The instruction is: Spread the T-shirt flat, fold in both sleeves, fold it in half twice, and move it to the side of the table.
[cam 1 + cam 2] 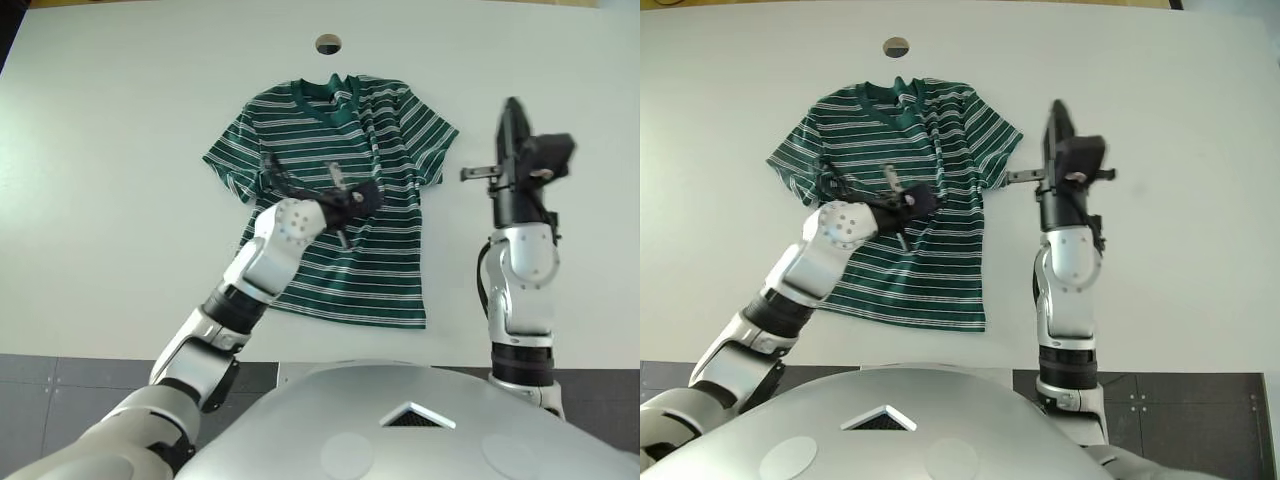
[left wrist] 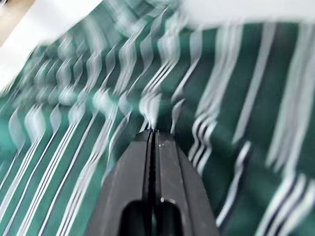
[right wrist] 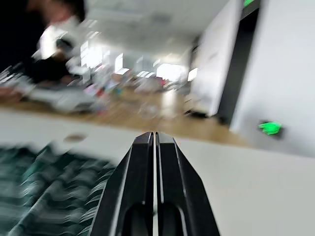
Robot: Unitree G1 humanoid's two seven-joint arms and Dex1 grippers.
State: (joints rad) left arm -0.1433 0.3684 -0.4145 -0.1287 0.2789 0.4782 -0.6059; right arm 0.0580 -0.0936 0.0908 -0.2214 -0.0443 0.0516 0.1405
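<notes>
Shirt (image 1: pixel 385 250) is lying face up on the table (image 1: pixel 120 120), up toward the far edge and about midway between the two side edges. The collar sits just short of the little hole (image 1: pixel 328 44) by that edge, and the hem points back at the near edge. Both sleeves are out to the sides, so no folds are in yet. It's mostly flat, but a rumpled ridge runs down from the collar on my right half, so I'd say we're at the tail end of the spreading step.

I reckon that's why the left gripper (image 2: pixel 153 132) is moving low over the chest, aimed across the stripes toward that ridge, where it could nudge it flat. Its fingers (image 2: pixel 133 172) are pressed tight together with nothing pinched between them. The wrist cam is too smeary to tell whether the tips are actually touching the cloth or just above it.

The right gripper (image 1: pixel 512 110) is up in the air just beside the right sleeve, over bare table, pointing up and away toward the far edge. I'd guess it's simply being kept clear of the fabric. Its fingers (image 3: pixel 135 167) are clamped together too, with nothing in them and touching nothing.

If I go for the sleeves next, both sets will need opening first.
</notes>
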